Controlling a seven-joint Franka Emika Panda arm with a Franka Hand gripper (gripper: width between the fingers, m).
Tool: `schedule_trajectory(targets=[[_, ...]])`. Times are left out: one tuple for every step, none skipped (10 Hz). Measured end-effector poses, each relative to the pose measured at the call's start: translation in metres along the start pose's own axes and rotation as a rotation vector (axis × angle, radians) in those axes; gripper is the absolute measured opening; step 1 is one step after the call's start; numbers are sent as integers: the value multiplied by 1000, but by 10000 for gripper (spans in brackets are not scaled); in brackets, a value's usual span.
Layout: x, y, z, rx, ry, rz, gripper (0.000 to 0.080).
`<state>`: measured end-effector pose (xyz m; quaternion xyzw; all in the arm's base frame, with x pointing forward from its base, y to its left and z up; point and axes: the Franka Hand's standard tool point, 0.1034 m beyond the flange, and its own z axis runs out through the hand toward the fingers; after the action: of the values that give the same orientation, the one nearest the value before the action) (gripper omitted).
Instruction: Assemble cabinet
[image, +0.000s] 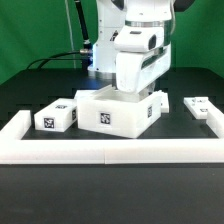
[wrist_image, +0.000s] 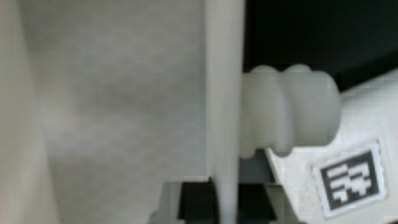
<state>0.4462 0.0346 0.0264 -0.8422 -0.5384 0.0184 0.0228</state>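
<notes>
The large white cabinet box (image: 108, 113) with square tags stands mid-table in the exterior view. My gripper (image: 133, 94) is lowered onto its top edge at the exterior view's right, and the fingertips are hidden there. In the wrist view my gripper (wrist_image: 224, 205) is shut on a thin upright white cabinet wall (wrist_image: 221, 90), with one black finger (wrist_image: 189, 202) pressed against each face. A ribbed white knob (wrist_image: 295, 108) sticks out of the wall above a tagged white part (wrist_image: 350, 178). A smaller tagged cabinet part (image: 55, 118) lies at the exterior view's left.
A small flat white tagged piece (image: 198, 106) lies at the exterior view's right. The low white border wall (image: 110, 151) runs along the front and up both sides. Black cables (image: 60, 57) trail behind the arm.
</notes>
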Motion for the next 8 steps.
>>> schedule_trajectory(targets=[[3,4,0,-4,-2,-68,37],[9,9,0,-17,-10,-158,38],[11,13,0,-24,-13,-224,38],[10,13,0,-24,-12,-213,38],[10,13,0,-24,-12,-213,38],[11,13,0,-24,-12,-213,38],[10,14,0,-26,-12,-267,38],[10,17,0,-35,-7,-336,38]])
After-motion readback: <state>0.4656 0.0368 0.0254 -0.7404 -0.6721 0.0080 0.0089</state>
